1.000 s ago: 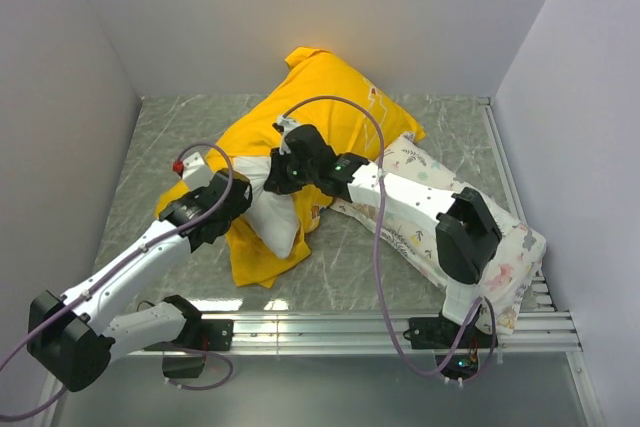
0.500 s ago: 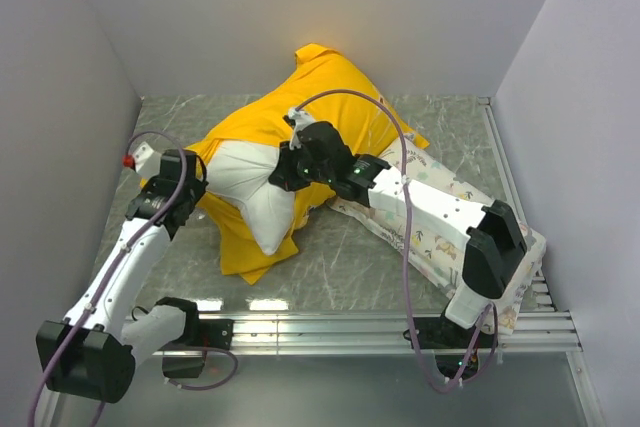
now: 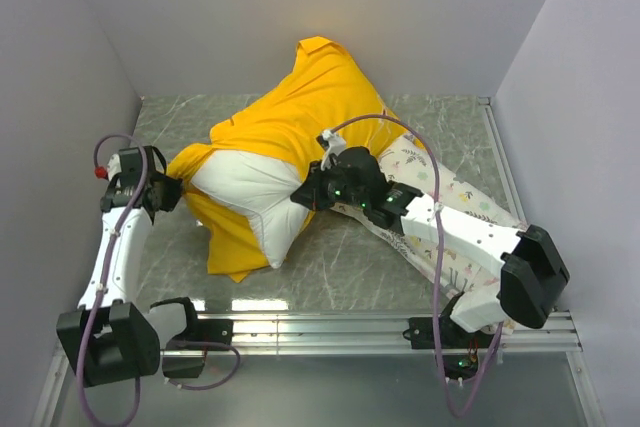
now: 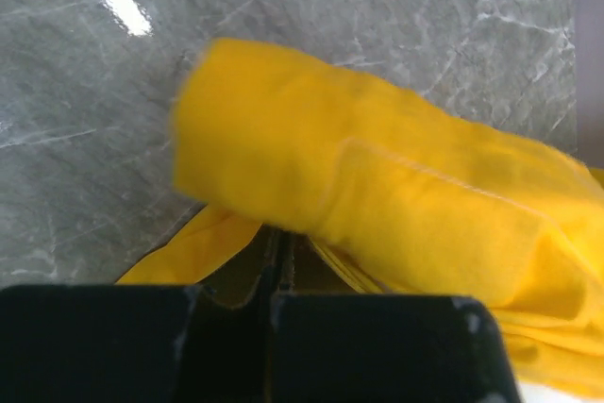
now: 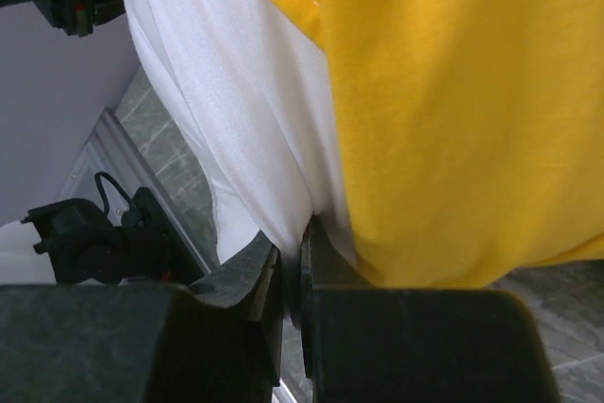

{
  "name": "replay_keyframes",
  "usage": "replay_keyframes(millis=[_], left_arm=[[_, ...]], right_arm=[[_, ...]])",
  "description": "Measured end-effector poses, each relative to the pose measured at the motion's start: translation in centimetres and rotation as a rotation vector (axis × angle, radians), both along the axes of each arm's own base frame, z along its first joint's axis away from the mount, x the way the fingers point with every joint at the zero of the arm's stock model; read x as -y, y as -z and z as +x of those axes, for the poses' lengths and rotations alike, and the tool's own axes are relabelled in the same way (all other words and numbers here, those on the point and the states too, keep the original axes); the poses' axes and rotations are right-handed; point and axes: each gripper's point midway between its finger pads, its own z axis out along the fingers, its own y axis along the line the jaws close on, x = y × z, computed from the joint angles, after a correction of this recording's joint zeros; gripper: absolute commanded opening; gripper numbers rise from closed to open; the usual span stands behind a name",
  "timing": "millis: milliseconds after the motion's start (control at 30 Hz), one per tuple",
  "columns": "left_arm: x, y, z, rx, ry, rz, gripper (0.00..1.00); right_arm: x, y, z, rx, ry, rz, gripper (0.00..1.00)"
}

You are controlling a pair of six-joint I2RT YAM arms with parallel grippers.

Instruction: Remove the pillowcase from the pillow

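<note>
Two grippers, both clamped on fabric. Left gripper (image 4: 280, 257): jaws pressed together on edge of yellow pillowcase (image 3: 300, 112), at left side of marble-pattern table (image 3: 350, 257) near left wall. Right gripper (image 5: 293, 266): jaws pinching fold of plain white pillow (image 3: 250, 192) just beside pillowcase hem. Pillow mid-table; near end bare, far end inside pillowcase. Pillowcase far corner rises against back wall. Right arm lies across printed pillow (image 3: 470, 197) at right.
</note>
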Motion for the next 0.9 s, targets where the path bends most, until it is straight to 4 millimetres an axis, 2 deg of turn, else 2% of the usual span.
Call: replay_keyframes(millis=[100,233,367,433,500,533,600,633,733,800,900], left_arm=[[-0.8,0.4,0.1,-0.032,-0.018,-0.040,0.00],[-3.0,1.0,0.2,-0.071,-0.075,-0.037,0.00],[-3.4,1.4,0.8,-0.100,-0.064,-0.042,0.01],[-2.9,1.8,1.3,-0.105,-0.025,-0.059,0.01],[-2.4,2.1,1.9,-0.096,0.029,-0.073,0.13],[-2.2,2.1,2.3,-0.086,0.056,-0.074,0.27],[-2.0,1.8,3.1,-0.053,0.107,-0.062,0.46],[-2.0,1.6,3.4,-0.038,0.128,-0.050,0.63],[-2.3,0.2,4.3,0.021,0.164,-0.003,0.78],[-3.0,-1.8,4.7,0.062,0.167,0.041,0.81],[-4.5,-7.3,5.5,0.158,0.146,0.135,0.85]], right_arm=[[0.9,0.1,-0.3,-0.003,0.004,0.022,0.00],[2.0,-0.2,-0.8,-0.007,0.009,0.041,0.00],[2.4,-0.5,-1.0,-0.008,0.003,0.055,0.00],[2.5,-0.5,-0.9,-0.011,0.005,0.055,0.00],[2.6,-0.5,-0.8,-0.023,0.000,0.054,0.00],[2.4,-0.8,-0.6,-0.028,-0.005,0.058,0.00],[1.9,-1.6,-0.2,-0.040,-0.019,0.072,0.00],[1.4,-2.3,0.2,-0.042,-0.026,0.083,0.00],[-0.2,-4.1,1.7,-0.042,-0.044,0.113,0.00],[-1.1,-4.6,2.4,-0.049,-0.054,0.123,0.00],[-2.2,-3.6,2.9,-0.095,-0.078,0.121,0.00]])
